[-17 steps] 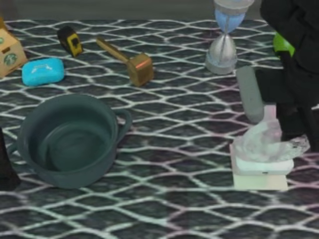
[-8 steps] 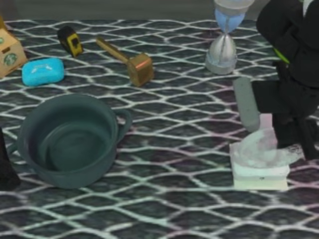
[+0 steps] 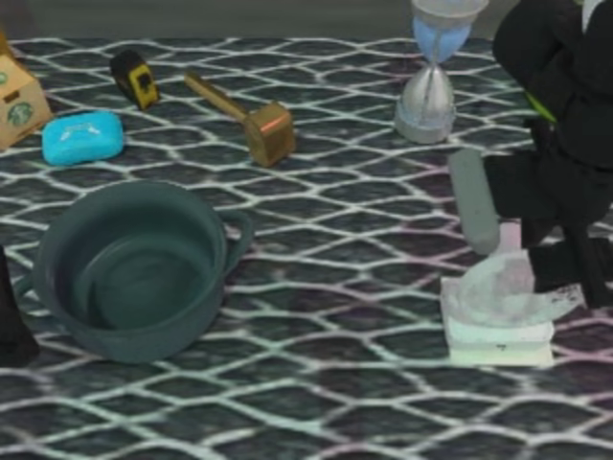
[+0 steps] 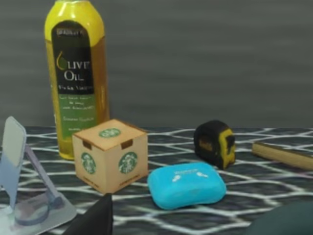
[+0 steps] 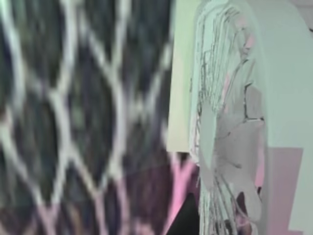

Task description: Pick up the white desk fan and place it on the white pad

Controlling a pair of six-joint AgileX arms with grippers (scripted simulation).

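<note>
The white desk fan (image 3: 500, 293) stands on the white pad (image 3: 498, 353) at the table's right front, its blocky base down and its round grille facing left. My right gripper (image 3: 572, 270) reaches in from the right and is opening to let go of the fan's rear housing, which its black fingers hide. Close up in the right wrist view, the fan's grille (image 5: 230, 132) fills the right half of the picture, with the white pad (image 5: 182, 73) behind it. My left gripper (image 3: 8, 326) is parked at the table's left edge, open and holding nothing.
The grey bar (image 3: 476, 196) just behind the fan is part of my right gripper, and an hourglass (image 3: 433, 77) stands farther back. A dark green pot (image 3: 134, 268) sits front left. Behind it lie a hammer (image 3: 244, 110), a tape measure (image 3: 134, 79), a blue case (image 3: 82, 137) and a cardboard box (image 3: 17, 101). An olive oil bottle (image 4: 78, 73) stands at far left.
The right gripper has lowered the fan and stood it more upright on the pad, shifting it slightly left. The left arm has not moved.
</note>
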